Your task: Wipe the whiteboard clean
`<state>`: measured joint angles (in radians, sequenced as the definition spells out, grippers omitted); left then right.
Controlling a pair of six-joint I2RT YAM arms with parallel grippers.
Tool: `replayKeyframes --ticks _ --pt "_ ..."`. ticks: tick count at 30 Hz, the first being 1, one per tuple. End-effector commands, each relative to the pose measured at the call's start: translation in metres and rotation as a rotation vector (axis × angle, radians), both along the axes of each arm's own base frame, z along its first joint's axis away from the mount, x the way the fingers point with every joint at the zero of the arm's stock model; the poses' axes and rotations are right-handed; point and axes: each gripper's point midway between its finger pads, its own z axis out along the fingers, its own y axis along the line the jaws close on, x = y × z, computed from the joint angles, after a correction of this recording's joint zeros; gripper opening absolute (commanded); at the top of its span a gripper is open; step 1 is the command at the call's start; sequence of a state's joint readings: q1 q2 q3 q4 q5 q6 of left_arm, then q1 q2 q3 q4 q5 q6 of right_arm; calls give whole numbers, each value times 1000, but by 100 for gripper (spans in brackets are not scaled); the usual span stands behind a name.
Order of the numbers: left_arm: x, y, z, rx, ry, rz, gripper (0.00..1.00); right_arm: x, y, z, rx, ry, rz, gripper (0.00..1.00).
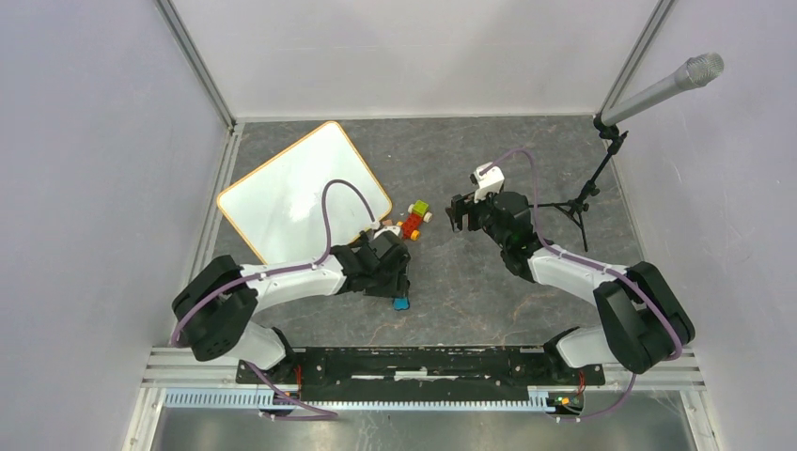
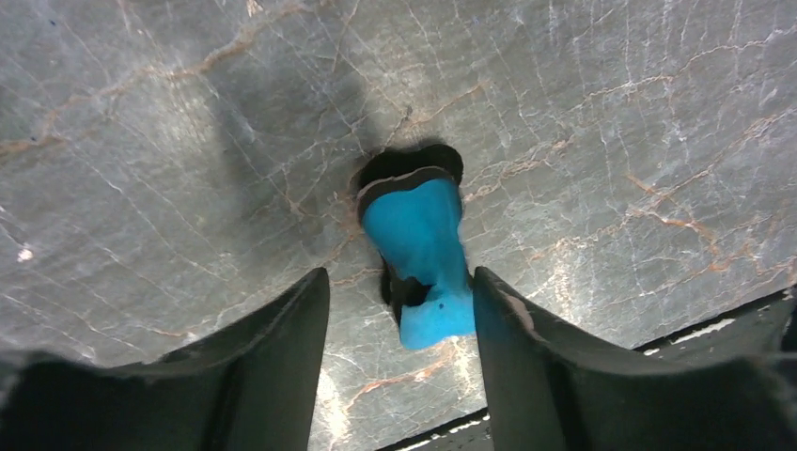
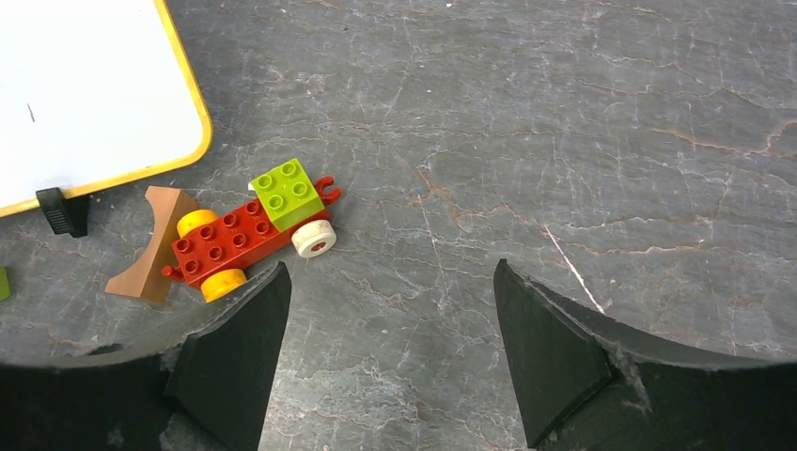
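Note:
The whiteboard (image 1: pixel 301 193) lies flat at the back left, white with an orange-tan rim. In the right wrist view (image 3: pixel 85 85) it looks blank but for one tiny dark mark, with a black clip (image 3: pixel 61 211) on its edge. A small blue eraser with a black underside (image 2: pixel 418 254) lies on the table (image 1: pixel 401 303). My left gripper (image 2: pixel 399 277) is low over the eraser (image 1: pixel 393 280). Its jaws are open around the eraser, which touches the right finger, with a gap on the left. My right gripper (image 1: pixel 461 211) is open and empty above bare table (image 3: pixel 390 268).
A toy car of red, green and yellow bricks (image 1: pixel 414 221) (image 3: pixel 249 230) and a brown curved block (image 3: pixel 150 244) lie between the grippers, next to the whiteboard's corner. A microphone on a black stand (image 1: pixel 601 160) is at the back right. The enclosure has white walls.

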<state>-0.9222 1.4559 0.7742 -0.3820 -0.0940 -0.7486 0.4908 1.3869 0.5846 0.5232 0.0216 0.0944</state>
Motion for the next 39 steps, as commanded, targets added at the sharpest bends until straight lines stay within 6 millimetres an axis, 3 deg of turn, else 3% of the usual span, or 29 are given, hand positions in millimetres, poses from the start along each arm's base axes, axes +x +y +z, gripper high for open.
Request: replayKeyframes --ticks 1,7,13,18,22,25,33,39 --pt "10 -11 20 -48 -48 35 70 2 5 13 44 -39 10 85" --pt "16 20 66 5 -181 41 90 0 4 21 45 -42 12 84" --pt "10 34 143 -168 -360 17 99 -13 -1 48 71 -72 15 86" --pt "0 48 201 -301 -524 -37 100 -44 -1 80 54 -69 88 98" --pt "-6 57 237 -388 -643 -69 100 -74 -19 91 -21 -36 104 98" --pt "-12 65 259 -439 -715 -79 100 -98 -34 101 -63 -21 110 98" --pt "-29 89 308 -562 -879 -89 100 -164 -58 167 27 -140 165 98" --pt "-40 112 339 -590 -966 -72 100 -183 -89 201 51 -219 68 98"
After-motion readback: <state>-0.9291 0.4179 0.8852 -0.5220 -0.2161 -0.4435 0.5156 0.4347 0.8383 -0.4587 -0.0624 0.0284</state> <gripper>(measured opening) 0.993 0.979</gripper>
